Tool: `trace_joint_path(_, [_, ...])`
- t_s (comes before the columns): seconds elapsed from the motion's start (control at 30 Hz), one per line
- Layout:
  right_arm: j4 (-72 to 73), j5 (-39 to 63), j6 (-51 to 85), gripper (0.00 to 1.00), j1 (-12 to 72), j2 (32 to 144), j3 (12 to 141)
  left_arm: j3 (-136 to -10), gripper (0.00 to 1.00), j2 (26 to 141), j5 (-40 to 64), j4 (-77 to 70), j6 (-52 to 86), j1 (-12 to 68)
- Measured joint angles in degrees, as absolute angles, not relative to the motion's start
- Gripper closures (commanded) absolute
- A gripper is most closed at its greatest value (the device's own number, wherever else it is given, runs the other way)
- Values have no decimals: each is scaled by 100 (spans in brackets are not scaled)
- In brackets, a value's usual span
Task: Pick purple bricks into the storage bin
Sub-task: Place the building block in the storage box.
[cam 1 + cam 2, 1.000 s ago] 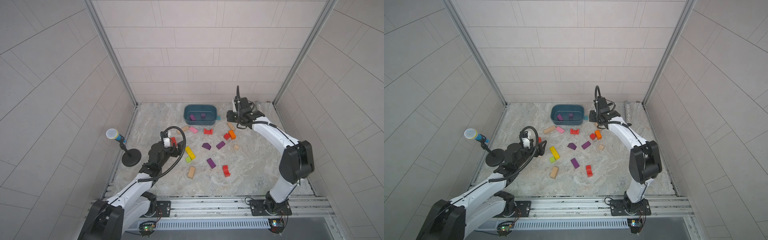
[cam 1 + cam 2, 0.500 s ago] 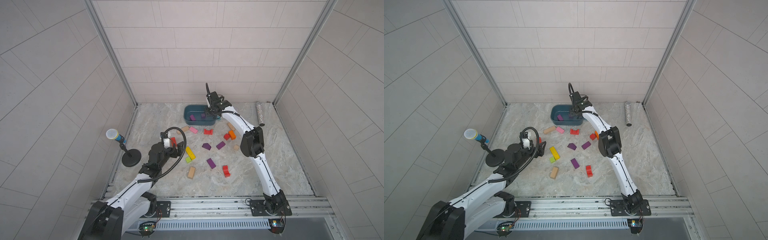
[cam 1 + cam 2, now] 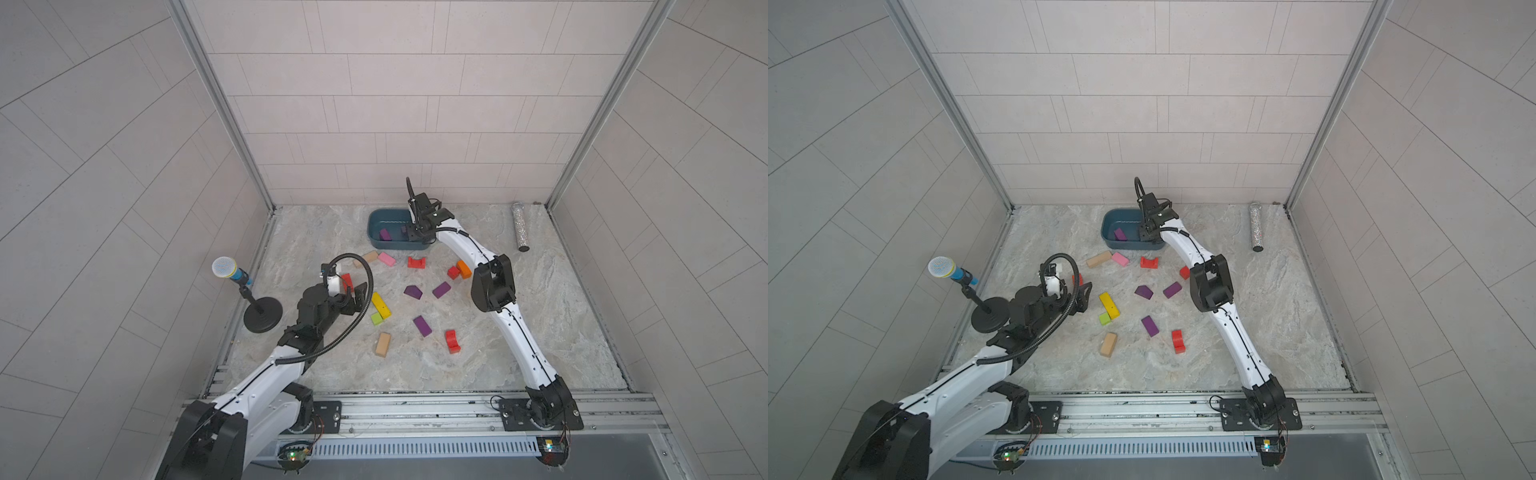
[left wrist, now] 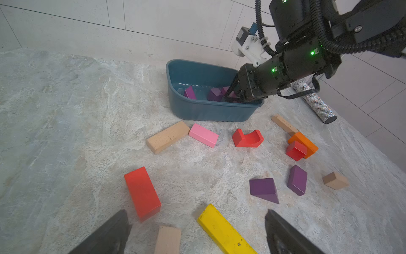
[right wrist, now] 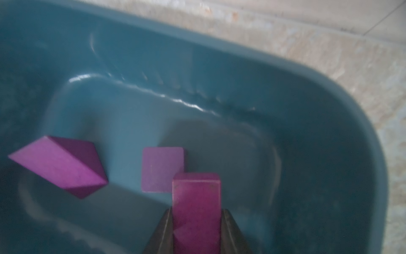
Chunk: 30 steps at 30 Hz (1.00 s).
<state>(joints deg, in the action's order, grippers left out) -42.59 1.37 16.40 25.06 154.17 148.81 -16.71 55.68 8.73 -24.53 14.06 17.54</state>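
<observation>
Right wrist, right pincer (image 5: 196, 212) gripping purple bar (image 5: 196, 193) lengthwise, in storage bin (image 5: 325, 114)

Bin (image 3: 395, 246): right gripper (image 5: 196, 214) with purple brick (image 5: 196, 198) plugs one end; wedge (image 5: 59, 167) and square brick (image 5: 161, 168) beside it, bin's back half free. Just in front of bin, tan bar (image 4: 168, 136), pink bar (image 4: 203, 135), red arch (image 4: 247, 138) crowd the way. Bare floor (image 3: 316, 232) between bin and microphone stand (image 3: 262, 314).
</observation>
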Motion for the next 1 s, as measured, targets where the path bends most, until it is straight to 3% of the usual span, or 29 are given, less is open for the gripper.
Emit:
trace_joint_path(0.1, [-4167, 130, 1643, 98, 2495, 15419, 14892, -1671, 0, 5572, 873, -2451, 1409, 1754])
trace_joint_path(0.4, [-4075, 132, 1640, 71, 2480, 15423, 14892, -1671, 0, 5590, 873, -2451, 1406, 1752])
trace_joint_path(0.63, [-4045, 239, 1500, 44, 2480, 15423, 14897, -1671, 0, 5592, 871, -2451, 1406, 1754])
trace_joint_path(1.0, [-4294, 263, 1131, 43, 2541, 15036, 14704, -1671, 0, 5592, 871, -2451, 1406, 1754])
